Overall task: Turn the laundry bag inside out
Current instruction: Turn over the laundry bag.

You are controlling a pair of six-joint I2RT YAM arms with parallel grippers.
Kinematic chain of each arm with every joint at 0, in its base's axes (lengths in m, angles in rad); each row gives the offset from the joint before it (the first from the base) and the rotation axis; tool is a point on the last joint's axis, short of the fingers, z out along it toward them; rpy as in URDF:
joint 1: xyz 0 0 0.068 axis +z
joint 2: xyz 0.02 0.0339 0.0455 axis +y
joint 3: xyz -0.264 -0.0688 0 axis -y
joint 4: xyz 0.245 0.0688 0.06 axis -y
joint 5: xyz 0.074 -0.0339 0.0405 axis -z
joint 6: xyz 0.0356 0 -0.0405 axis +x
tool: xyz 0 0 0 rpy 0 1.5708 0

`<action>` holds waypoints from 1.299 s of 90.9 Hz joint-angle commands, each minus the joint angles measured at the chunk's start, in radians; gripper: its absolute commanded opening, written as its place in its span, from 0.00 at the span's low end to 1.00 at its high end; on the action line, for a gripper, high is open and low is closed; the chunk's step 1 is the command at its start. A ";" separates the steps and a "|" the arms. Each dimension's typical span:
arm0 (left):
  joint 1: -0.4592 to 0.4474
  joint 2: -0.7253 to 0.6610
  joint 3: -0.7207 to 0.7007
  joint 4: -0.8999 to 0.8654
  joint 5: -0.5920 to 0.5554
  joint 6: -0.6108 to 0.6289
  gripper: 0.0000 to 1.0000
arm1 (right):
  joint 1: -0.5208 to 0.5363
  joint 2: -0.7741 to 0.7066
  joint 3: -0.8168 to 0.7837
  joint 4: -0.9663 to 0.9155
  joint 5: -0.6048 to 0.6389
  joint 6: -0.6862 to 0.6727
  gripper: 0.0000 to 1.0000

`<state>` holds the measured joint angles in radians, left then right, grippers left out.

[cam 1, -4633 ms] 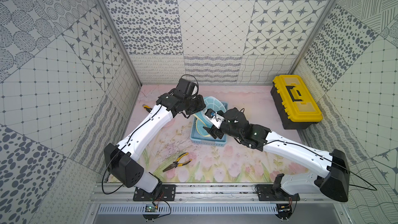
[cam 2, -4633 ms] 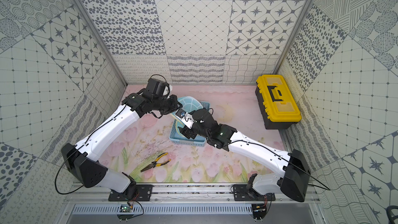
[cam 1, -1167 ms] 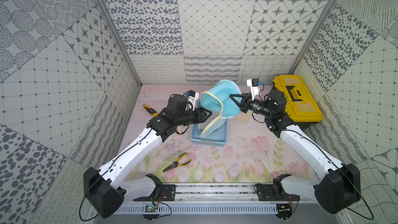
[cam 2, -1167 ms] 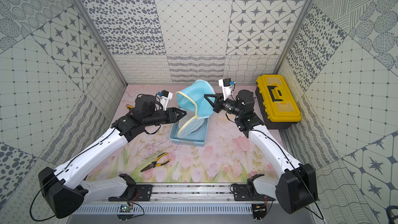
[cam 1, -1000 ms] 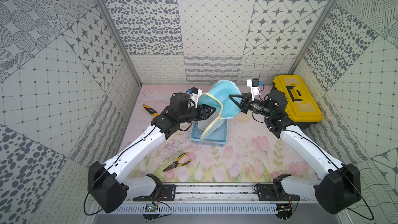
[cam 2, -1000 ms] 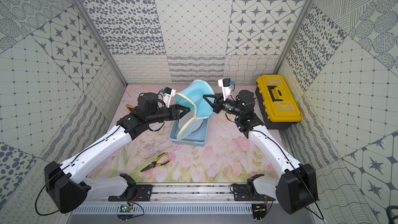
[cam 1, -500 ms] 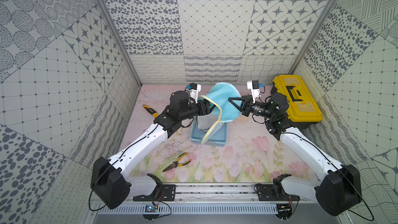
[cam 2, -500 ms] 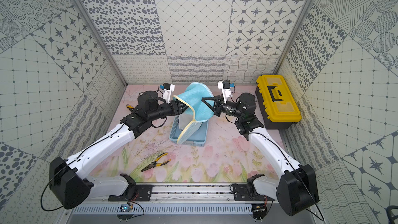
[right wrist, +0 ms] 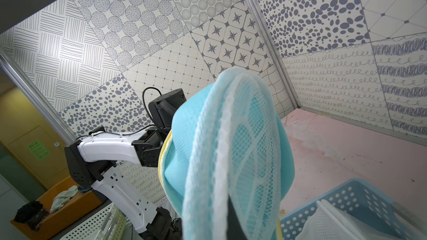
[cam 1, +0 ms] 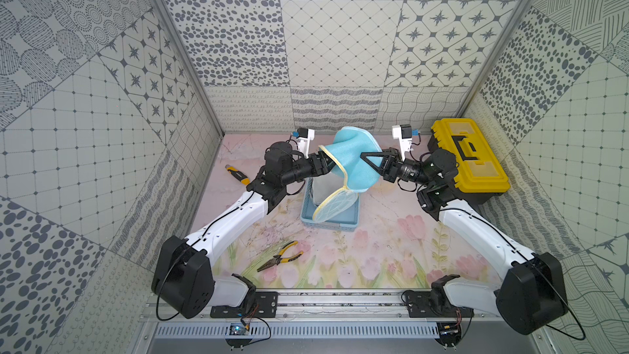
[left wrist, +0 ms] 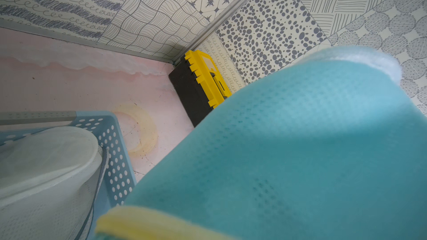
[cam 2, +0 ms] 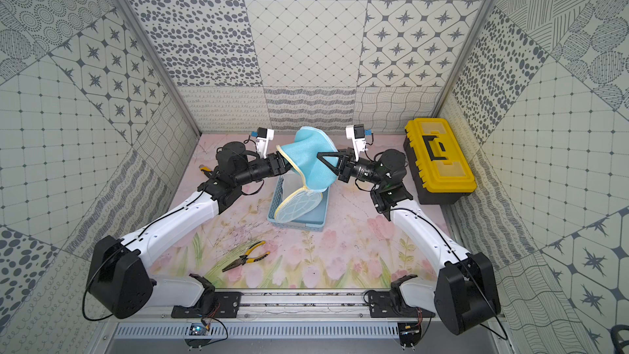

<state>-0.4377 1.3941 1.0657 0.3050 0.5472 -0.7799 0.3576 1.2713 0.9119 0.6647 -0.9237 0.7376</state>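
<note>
I see the laundry bag [cam 1: 354,161] hanging in mid-air at the frame's upper centre, above the blue basket [cam 1: 329,223] on the tabletop. It is turquoise mesh with a yellow-edged rim, its round flap drooping over the basket. My right claw [cam 1: 362,156] is clamped together on the fabric. My left claw [cam 1: 325,161] is buried in the rim; I cannot tell its state.

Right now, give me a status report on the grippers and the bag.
Right gripper shut on laundry bag, held over basket. Left gripper at yellow rim, state unclear. Nothing blocking.
</note>
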 commanded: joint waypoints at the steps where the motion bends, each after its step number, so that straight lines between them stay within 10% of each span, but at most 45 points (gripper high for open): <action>1: 0.007 0.021 -0.009 0.203 0.135 -0.091 0.62 | 0.007 0.021 -0.015 0.172 -0.036 0.088 0.00; 30: 0.028 -0.002 -0.040 0.245 0.145 -0.100 0.82 | 0.003 0.035 -0.025 0.277 -0.067 0.171 0.00; 57: 0.028 0.022 -0.048 0.341 0.224 -0.180 0.39 | 0.002 0.072 -0.022 0.204 -0.011 0.145 0.00; 85: -0.015 -0.054 -0.029 -0.003 0.142 -0.062 0.07 | 0.013 0.069 -0.009 -0.070 0.141 0.026 0.00; 101: -0.033 -0.088 0.076 -0.445 0.060 0.095 0.00 | 0.009 -0.024 0.023 -0.384 0.289 -0.176 0.59; 118: -0.036 -0.086 0.160 -0.709 0.033 0.230 0.00 | 0.014 -0.208 0.075 -0.602 0.320 -0.418 0.75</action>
<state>-0.4656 1.3125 1.1519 0.0227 0.6323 -0.7551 0.3614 1.1702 0.8959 0.2070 -0.6365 0.5327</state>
